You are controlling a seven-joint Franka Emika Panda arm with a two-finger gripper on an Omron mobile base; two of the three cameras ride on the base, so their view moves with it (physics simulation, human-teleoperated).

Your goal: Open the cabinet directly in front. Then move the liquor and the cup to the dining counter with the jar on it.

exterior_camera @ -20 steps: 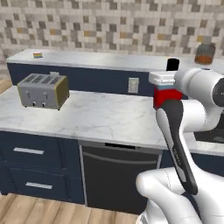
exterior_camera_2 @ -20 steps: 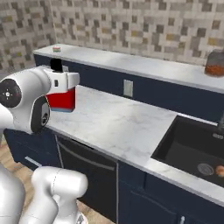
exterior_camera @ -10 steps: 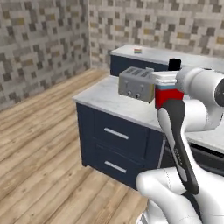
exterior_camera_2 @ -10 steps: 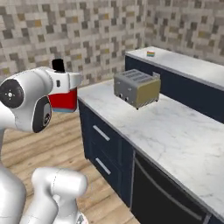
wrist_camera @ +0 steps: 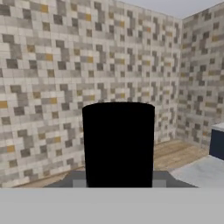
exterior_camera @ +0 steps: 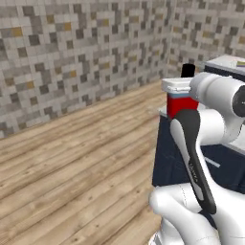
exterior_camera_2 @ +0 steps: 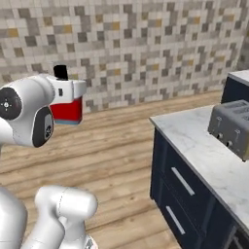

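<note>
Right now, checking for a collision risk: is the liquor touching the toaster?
Apart. In the right base view the liquor hangs at the arm over wooden floor, clear floor separating it from the toaster.

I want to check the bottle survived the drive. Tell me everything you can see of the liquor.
The liquor is carried upright at the end of the arm, off the floor and counters. Its lower body is red with a thin blue edge at the bottom; the robot's white hand hides the middle, and the short black cap sticks up above it. The hand view shows that cap close up. It looks intact, smooth and squat.
</note>
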